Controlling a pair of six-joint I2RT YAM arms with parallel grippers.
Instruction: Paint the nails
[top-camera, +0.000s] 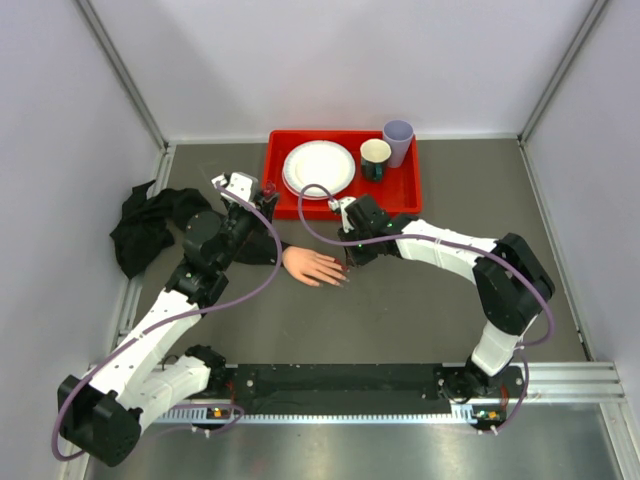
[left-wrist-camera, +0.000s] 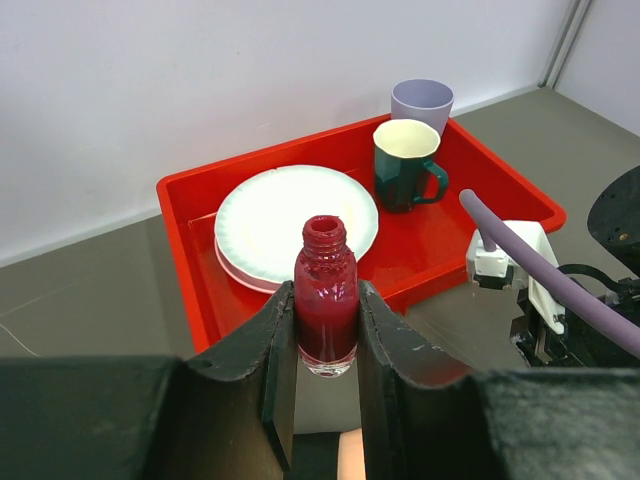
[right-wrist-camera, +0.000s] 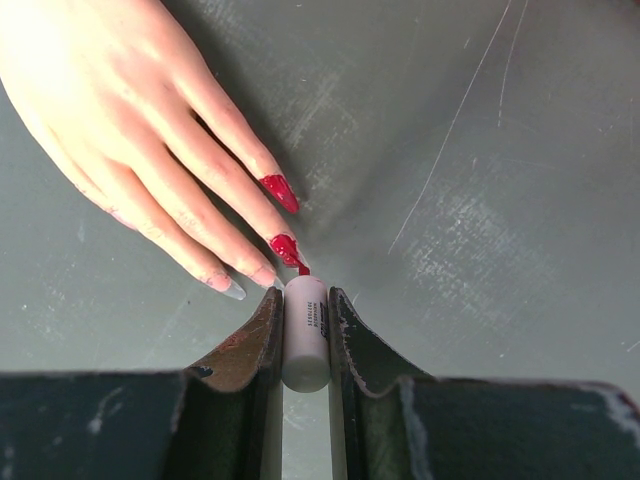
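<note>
Right wrist view: the right gripper (right-wrist-camera: 304, 297) pinches the brush (right-wrist-camera: 305, 335), tip on a red nail (right-wrist-camera: 284, 247). The left gripper (left-wrist-camera: 326, 292) clamps the polish bottle (left-wrist-camera: 326, 305) upright.

Top view: high behind the near edge, looking down on the whole table (top-camera: 400, 330). Left wrist: close, near-level, facing red tray (left-wrist-camera: 195, 280). Right wrist: closest, looking down at mannequin hand (right-wrist-camera: 110, 110). Tray and hand also in top view.

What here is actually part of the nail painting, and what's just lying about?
In use: fake hand, its nails, polish bottle, brush.
Lying about: red tray, plate, green mug, purple cup, black cloth.
</note>
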